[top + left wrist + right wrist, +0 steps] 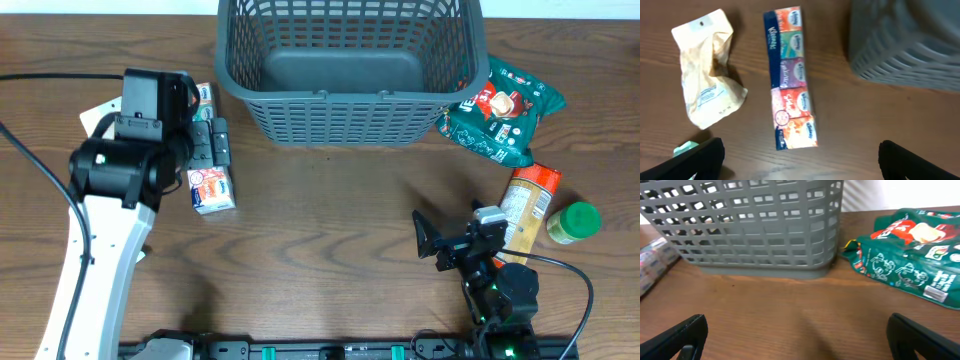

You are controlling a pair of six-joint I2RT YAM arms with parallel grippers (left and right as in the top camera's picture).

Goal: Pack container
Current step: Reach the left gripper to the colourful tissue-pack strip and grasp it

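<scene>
A dark wood-grain bench [330, 230] carries a grey slotted container [340, 118] at its far edge. At left lie a multipack of pocket tissues [790, 80] and, near it, a crumpled beige packet [707, 70]. At right, a green snack bag [503, 110] sits just beside the container; an orange-labelled bottle [528, 205] and a green-lidded jar [573, 222] rest side by side.
</scene>
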